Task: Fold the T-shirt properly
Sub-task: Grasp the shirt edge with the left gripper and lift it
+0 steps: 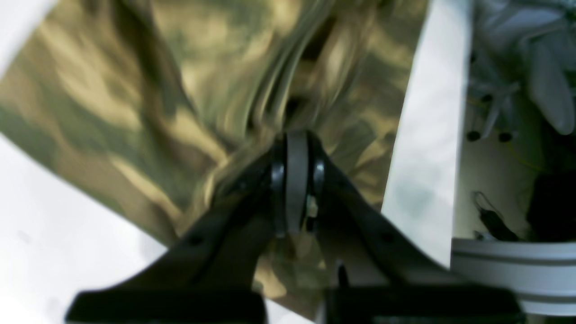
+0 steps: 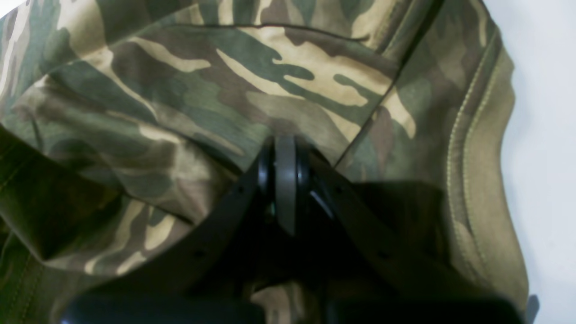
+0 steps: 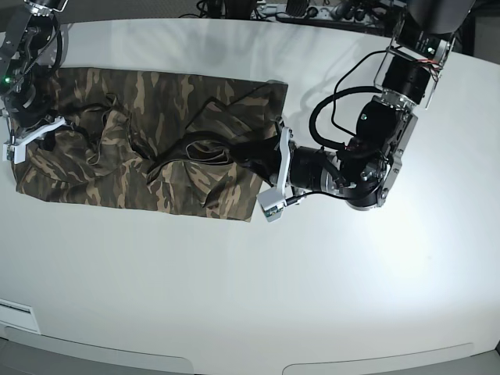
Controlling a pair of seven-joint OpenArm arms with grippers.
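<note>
Black fingers of the left gripper [image 1: 297, 180] fill the bottom of the left wrist view, drawn together with nothing between them. That picture is smeared by motion; the camouflage cloth streams away from the tips, white table [image 1: 45, 234] shows on both sides of it, and beyond the table edge on the right lies some pale clutter I cannot make out.

From the right wrist view, sharp this time, the right gripper [image 2: 285, 180] is likewise closed and empty, above the cloth. One T-shirt [image 2: 225, 90], bunched in layered folds, covers almost everything, and a stitched hem runs down the right side against a sliver of table [image 2: 549, 135]. None of this stitching shows in the other views.

Only the base view shows both arms together. The single T-shirt [image 3: 141, 148] lies rumpled across the table's [image 3: 312, 297] far left part. One gripper [image 3: 31, 134] is over its left end, the other [image 3: 275, 168] over its right edge, so I count two arms and one garment.
</note>
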